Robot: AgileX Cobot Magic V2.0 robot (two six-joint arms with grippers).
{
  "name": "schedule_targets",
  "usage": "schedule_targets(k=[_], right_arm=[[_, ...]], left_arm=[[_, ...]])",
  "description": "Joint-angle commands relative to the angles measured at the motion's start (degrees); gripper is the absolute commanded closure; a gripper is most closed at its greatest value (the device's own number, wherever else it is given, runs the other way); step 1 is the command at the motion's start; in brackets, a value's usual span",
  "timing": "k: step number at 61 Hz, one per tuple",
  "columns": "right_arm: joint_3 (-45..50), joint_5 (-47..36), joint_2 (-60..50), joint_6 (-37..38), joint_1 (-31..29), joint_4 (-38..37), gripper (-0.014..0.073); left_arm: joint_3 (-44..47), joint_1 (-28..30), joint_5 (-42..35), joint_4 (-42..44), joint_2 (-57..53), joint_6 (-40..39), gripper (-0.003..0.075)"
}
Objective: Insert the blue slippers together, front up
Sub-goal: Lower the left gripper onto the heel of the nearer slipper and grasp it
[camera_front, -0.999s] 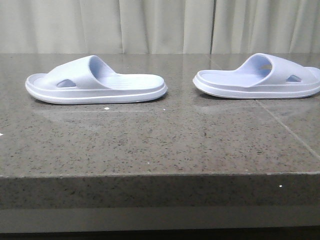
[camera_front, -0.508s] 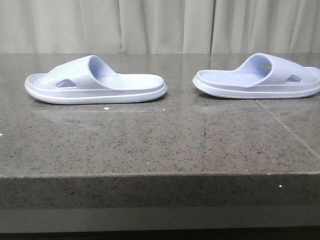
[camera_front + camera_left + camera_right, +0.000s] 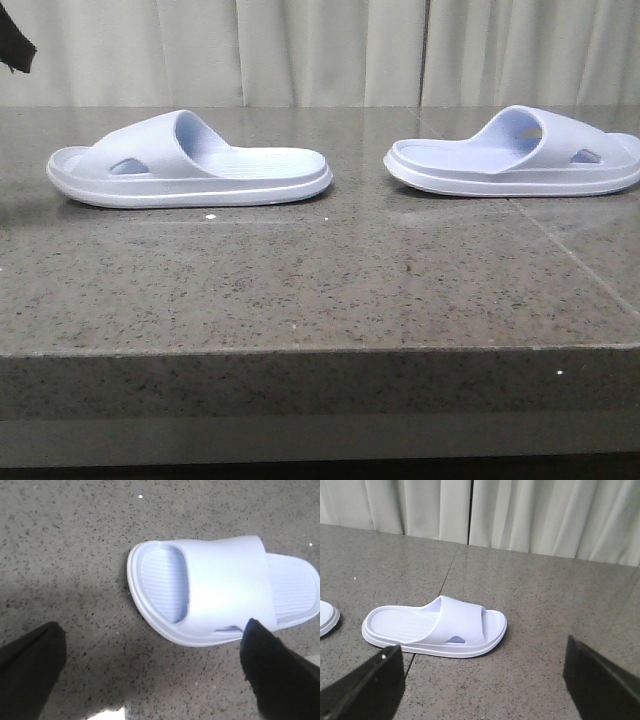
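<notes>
I am viewing the speckled stone table [image 3: 320, 290] filling the lower frame. The two blue slippers are lying flat, well apart — left slipper [image 3: 190, 160] mid-left, right slipper [image 3: 515, 153] mid-right. My left gripper [image 3: 150, 667] is hanging over the left slipper, jaws apart; my right gripper [image 3: 485, 680] is holding nothing, jaws apart.

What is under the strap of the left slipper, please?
Under the strap of the left slipper, only ribbed footbed shows at its opening. The footbed beneath the strap itself is covered and unseen.
</notes>
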Motion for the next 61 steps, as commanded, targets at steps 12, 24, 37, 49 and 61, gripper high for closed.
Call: schedule_targets(k=[12, 24, 37, 49, 61], right_arm=[[-2.0, -4.1, 0.8, -0.3, -0.3, -0.9, -0.0069], [-2.0, -4.1, 0.8, -0.3, -0.3, -0.9, -0.0069], [-2.0, -4.1, 0.8, -0.3, -0.3, -0.9, -0.0069], [-2.0, -4.1, 0.8, -0.3, -0.3, -0.9, -0.0069], [-2.0, -4.1, 0.8, -0.3, -0.3, -0.9, -0.0069]], left_arm=[[-9.1, 5.4, 11.6, -12.4, 11.3, 5.9, 0.0029], [-11.6, 5.4, 14.0, -14.3, 17.2, 7.1, 0.0029], [-11.9, 5.4, 13.1, -14.2, 19.1, 7.1, 0.0029], [-11.9, 5.4, 13.0, -14.2, 21.2, 7.1, 0.0050], [-11.9, 5.4, 13.0, -14.2, 21.5, 7.2, 0.0202]])
